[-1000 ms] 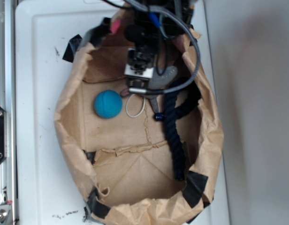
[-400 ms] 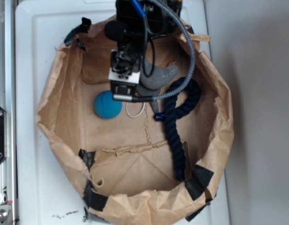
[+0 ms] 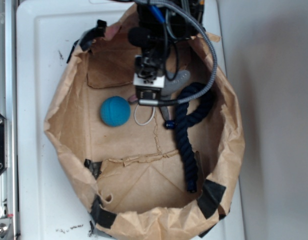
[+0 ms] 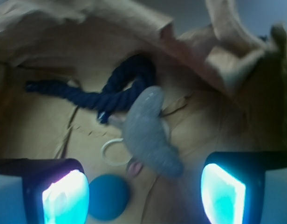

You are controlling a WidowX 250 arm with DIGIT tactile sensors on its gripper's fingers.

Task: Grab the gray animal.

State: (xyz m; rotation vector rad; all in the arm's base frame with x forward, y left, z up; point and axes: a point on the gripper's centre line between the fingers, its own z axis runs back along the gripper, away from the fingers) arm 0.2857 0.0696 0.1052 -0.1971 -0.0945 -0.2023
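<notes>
while the tool (image 4: pixel 143 186) hangs spread wide and empty, gray plush animal (image 4: pixel 150 135) below (pink bit showing), teal ball (image 4: pixel 108 197) beside it, navy rope (image 4: pixel 101 93) behind, paper bag (image 3: pixel 69 115)

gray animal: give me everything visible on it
The gray animal is a soft-looking gray plush with a long curved body, lying flat on the brown paper floor of the bag. A small pink bit shows at its lower end. The navy rope lies against its upper left, and the white ring is beside it. The open gripper hovers above without touching. In the exterior view the arm mostly hides it.
</notes>
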